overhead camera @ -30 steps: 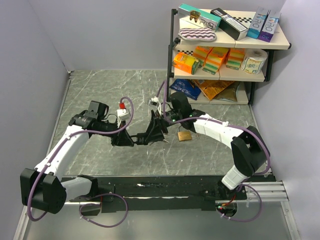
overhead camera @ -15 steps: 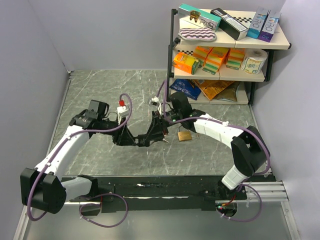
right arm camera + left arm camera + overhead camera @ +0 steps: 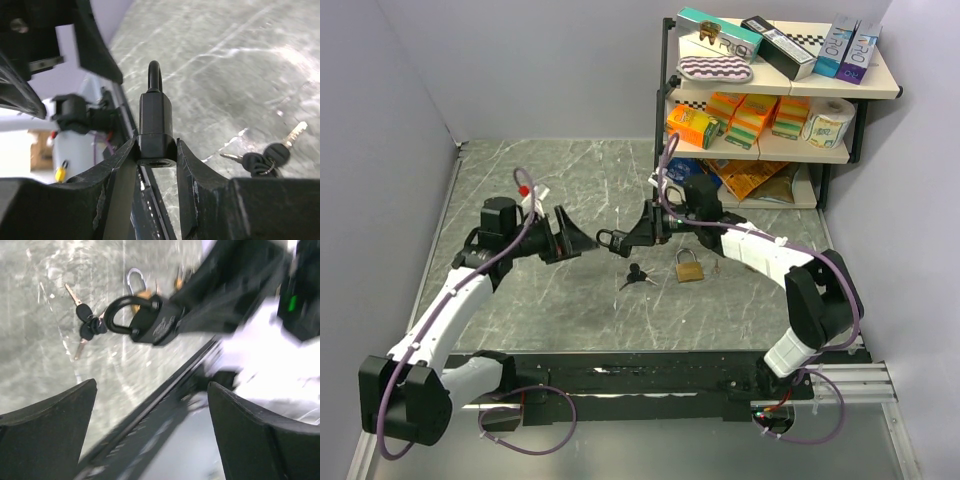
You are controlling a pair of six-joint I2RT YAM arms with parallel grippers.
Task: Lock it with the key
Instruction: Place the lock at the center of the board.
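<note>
Both arms had drawn apart since the earlier frames, when their grippers met over the middle of the table. The left gripper point(image 3: 575, 238) had moved toward the far side of the table, and its jaws had gone from closed to spread wide, with nothing between them. The right gripper point(image 3: 638, 235) was clamped on the body of a black padlock point(image 3: 155, 120), held clear of the grey marbled table point(image 3: 540, 180) with its shackle pointing at the left gripper across a small gap. The bunch of black-headed keys point(image 3: 638, 277) lay on the table below the black padlock, touched by neither gripper. A brass padlock point(image 3: 689, 268) lay just to the right of the keys. A stocked shelf unit point(image 3: 770, 90) stood at the far right corner.
</note>
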